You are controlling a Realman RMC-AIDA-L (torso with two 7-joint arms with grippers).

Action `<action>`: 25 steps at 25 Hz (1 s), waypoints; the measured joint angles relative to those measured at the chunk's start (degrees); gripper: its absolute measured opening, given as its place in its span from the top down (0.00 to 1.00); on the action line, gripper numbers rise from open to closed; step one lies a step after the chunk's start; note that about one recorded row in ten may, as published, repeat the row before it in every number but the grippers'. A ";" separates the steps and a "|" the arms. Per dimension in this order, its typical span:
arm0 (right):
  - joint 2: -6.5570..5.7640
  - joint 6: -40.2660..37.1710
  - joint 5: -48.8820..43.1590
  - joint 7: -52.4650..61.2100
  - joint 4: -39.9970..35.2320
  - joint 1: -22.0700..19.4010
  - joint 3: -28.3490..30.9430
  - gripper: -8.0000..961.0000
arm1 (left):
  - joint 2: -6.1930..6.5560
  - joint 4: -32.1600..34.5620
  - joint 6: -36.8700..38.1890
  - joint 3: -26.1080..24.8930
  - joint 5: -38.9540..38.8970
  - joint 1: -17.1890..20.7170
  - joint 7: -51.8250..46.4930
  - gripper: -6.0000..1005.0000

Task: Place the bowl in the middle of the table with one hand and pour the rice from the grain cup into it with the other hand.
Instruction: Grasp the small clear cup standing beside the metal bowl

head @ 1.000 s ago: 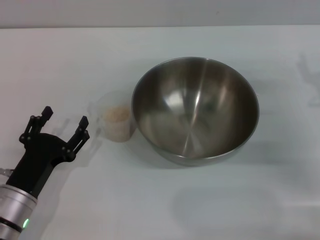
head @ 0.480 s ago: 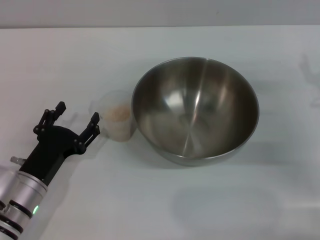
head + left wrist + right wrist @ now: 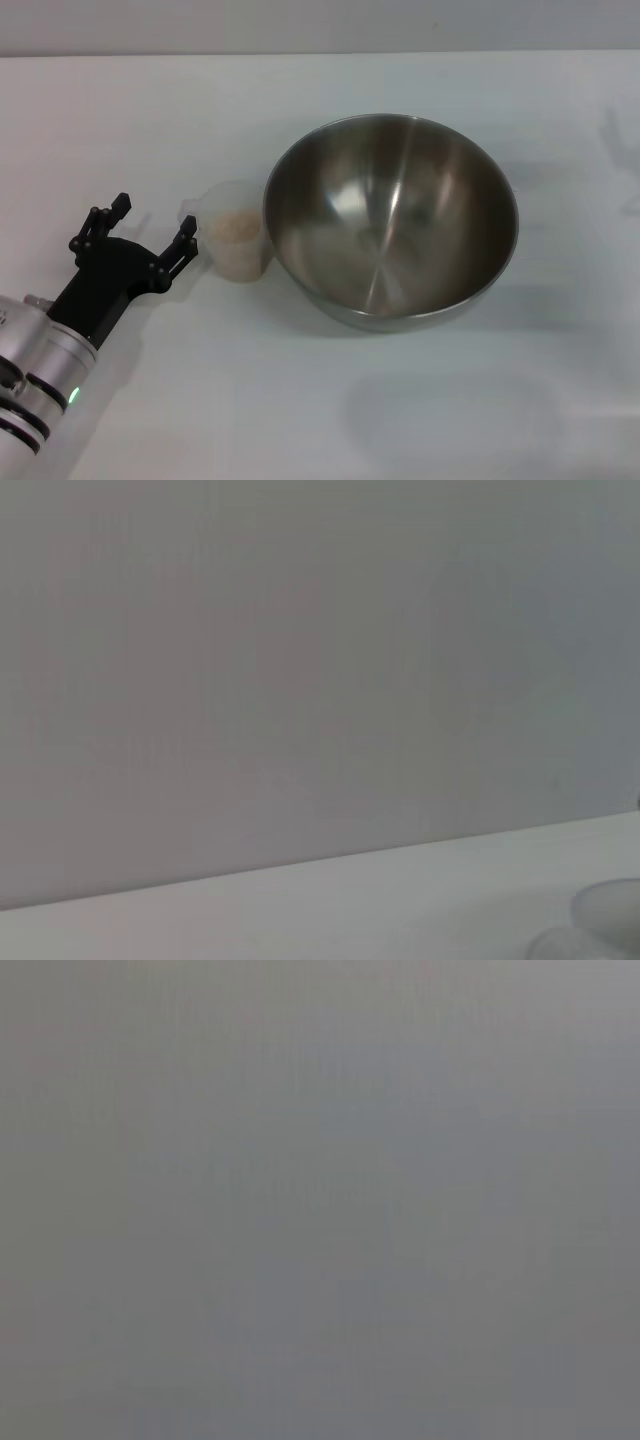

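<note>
1. We see the bowl [image 3: 391,220] sitting upright on the white counter [image 3: 320,420], roughly at its middle in the head view; its shiny inside holds nothing we can make out.
2. The grain cup [image 3: 236,238] stands upright just beside the bowl on the robot's left, its rim close to or touching the bowl's side; we cannot tell which.
3. The rice [image 3: 236,226] lies inside the cup as a pale beige layer.
4. Our left hand [image 3: 152,226] is low over the counter just to the left of the cup, its two black fingers spread wide and gripping nothing.
5. The finger [image 3: 186,236] nearer the cup has its tip right at the small side handle; we cannot tell whether it touches.
6. The other finger [image 3: 110,212] points out over bare counter, well apart from the cup.
7. Behind the hand, the silver-and-white forearm [image 3: 35,375] runs to the lower left corner, with a small green light [image 3: 72,397] glowing on it.
8. The left wrist view shows a grey wall [image 3: 300,660] above the counter edge, and part of a pale rounded rim [image 3: 605,920] in one corner; we cannot say what it belongs to.
9. The right hand appears in no view, and the right wrist view gives only a flat grey field.
10. We find no brand, label or readable writing on the bowl, the cup or the arm.
</note>
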 joint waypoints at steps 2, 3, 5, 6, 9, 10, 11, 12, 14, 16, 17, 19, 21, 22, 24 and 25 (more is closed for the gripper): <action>0.00 0.00 0.00 0.00 0.00 -0.03 0.00 0.14 | 0.00 0.05 -0.97 -0.68 0.00 -0.61 0.00 0.18; 0.00 0.00 0.00 0.00 0.00 -0.03 0.01 0.14 | 0.00 0.09 -1.39 -0.94 0.00 -0.89 0.00 0.18; 0.00 0.00 0.00 0.00 0.00 -0.01 0.03 0.14 | 0.00 0.24 -2.16 -1.39 0.00 -1.40 0.00 0.18; 0.00 0.01 0.00 0.00 0.00 0.05 0.06 0.14 | 0.00 0.38 -2.62 -1.68 0.00 -1.77 0.00 0.18; 0.00 0.20 0.00 0.00 0.00 0.17 0.07 0.14 | 0.00 0.44 -2.99 -1.80 0.00 -2.15 0.00 0.19; 0.00 0.33 0.00 0.00 0.02 0.22 0.08 0.14 | 0.00 0.44 -3.04 -1.83 0.00 -2.24 0.00 0.19; -0.01 0.47 0.00 0.01 0.06 0.31 0.09 0.14 | 0.00 0.43 -3.10 -1.92 0.00 -2.32 0.00 0.19; -0.01 0.47 0.00 0.01 0.06 0.31 0.09 0.14 | 0.00 0.40 -3.12 -2.10 0.01 -2.40 0.00 0.19; -0.05 0.48 0.00 0.01 0.11 0.39 0.09 0.14 | -0.03 0.21 -3.21 -2.65 0.00 -2.47 0.00 0.19; -0.07 0.51 -0.01 0.08 0.15 0.55 0.09 0.14 | -0.08 -0.04 -3.30 -2.98 0.00 -2.48 -0.14 0.19; -0.07 0.51 -0.01 0.08 0.15 0.55 0.09 0.14 | -0.08 -0.04 -3.30 -2.98 0.00 -2.48 -0.14 0.19; -0.08 0.52 -0.01 0.10 0.17 0.64 0.09 0.14 | -0.09 -0.34 -3.31 -3.03 0.00 -2.49 -0.62 0.19; -0.09 0.54 -0.01 0.19 0.18 0.72 0.09 0.14 | -0.09 -0.67 -3.31 -3.06 -0.04 -2.47 -0.90 0.26; -0.09 0.54 -0.01 0.19 0.18 0.72 0.09 0.14 | -0.09 -0.67 -3.31 -3.06 -0.04 -2.47 -0.90 0.30; -0.09 0.56 -0.01 0.25 0.18 0.73 0.09 0.14 | -0.09 -0.79 -3.34 -3.07 -0.07 -2.46 -0.91 0.37; -0.09 0.56 -0.01 0.28 0.18 0.73 0.09 0.14 | -0.09 -0.99 -3.36 -3.06 -0.08 -2.42 -0.92 0.43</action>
